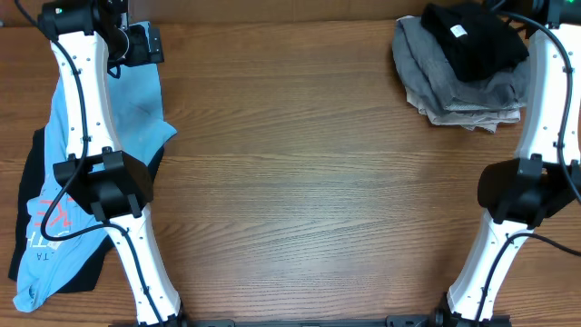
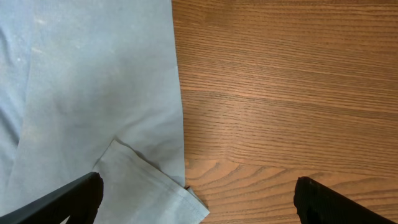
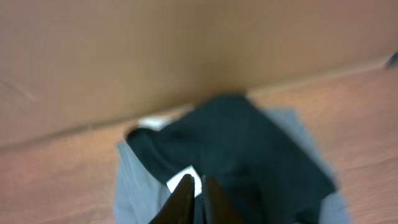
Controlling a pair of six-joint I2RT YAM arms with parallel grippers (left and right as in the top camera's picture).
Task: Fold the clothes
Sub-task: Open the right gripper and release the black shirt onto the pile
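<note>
— Where are my grippers, and how do the jaws stand?

— Your left gripper [image 2: 198, 183] hangs over the far left of the table [image 1: 300, 163], jaws spread wide. In the left wrist view one finger sits at each bottom corner. One is over cloth and the other over bare wood, and they pinch nothing

— And the right one?

— Your right gripper [image 3: 198, 188] is at the far right corner, above the pile. Its jaws are drawn together, with only a thin slit between them. The right wrist view is blurred, so you cannot tell from it whether they touch the cloth below

— Where are the clothes?

— They lie in two groups, well apart. On your left, the light blue shirt [image 1: 136, 104] lies unfolded along the table's left side, passing under your left arm [image 1: 86, 109]. Its near end carries a red print [image 1: 53, 216]. A dark garment [image 1: 32, 168] shows from beneath it along the left edge. In the left wrist view the shirt fills the left half, and a sleeve hem [image 2: 149, 183] runs slantwise across its straight edge

— And on my right?

— A pile sits at the far right corner, close to your right arm [image 1: 545, 100]. A black piece [image 1: 477, 41] lies on top, with a white label [image 1: 458, 32] showing. Under it is a grey piece [image 1: 431, 68], and a pale grey-white piece [image 1: 472, 116] peeks out at the near edge. In the right wrist view the label shows right behind your fingertips
</note>
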